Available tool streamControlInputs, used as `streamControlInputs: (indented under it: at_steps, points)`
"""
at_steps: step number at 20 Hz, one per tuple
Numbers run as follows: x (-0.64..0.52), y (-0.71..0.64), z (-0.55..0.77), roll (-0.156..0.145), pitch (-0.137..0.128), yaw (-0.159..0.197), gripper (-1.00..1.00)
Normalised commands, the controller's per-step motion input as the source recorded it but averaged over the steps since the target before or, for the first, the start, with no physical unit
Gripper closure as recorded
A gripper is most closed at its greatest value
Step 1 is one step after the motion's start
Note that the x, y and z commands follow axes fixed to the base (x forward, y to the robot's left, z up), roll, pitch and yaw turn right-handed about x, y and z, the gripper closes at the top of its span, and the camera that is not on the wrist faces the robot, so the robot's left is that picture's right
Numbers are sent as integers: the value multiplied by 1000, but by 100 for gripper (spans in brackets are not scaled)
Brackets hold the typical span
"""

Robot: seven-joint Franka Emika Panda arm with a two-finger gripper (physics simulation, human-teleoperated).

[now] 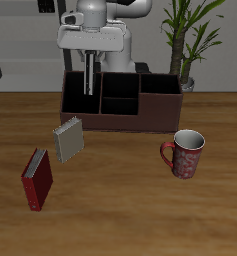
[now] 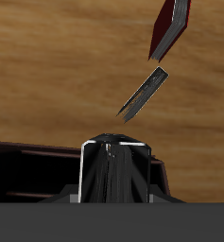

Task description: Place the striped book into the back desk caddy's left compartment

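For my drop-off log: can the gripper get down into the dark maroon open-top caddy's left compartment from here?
Probably yes. The gripper, holding the thin striped book upright, hangs right over the black-lined left compartment, and nothing visible inside it blocks the way down.

Arm: upright, reaching straight down
End effector (image 1: 91, 78): pointing down, 2 fingers close together, clamping a thin upright object
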Motion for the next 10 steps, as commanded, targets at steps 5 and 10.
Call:
streamControlInputs:
  at_steps: [5,10]
  points:
    - [-245,-214,-95,-62,-14,-24,100]
    - [-165,6,-208,-5,21,-18,100]
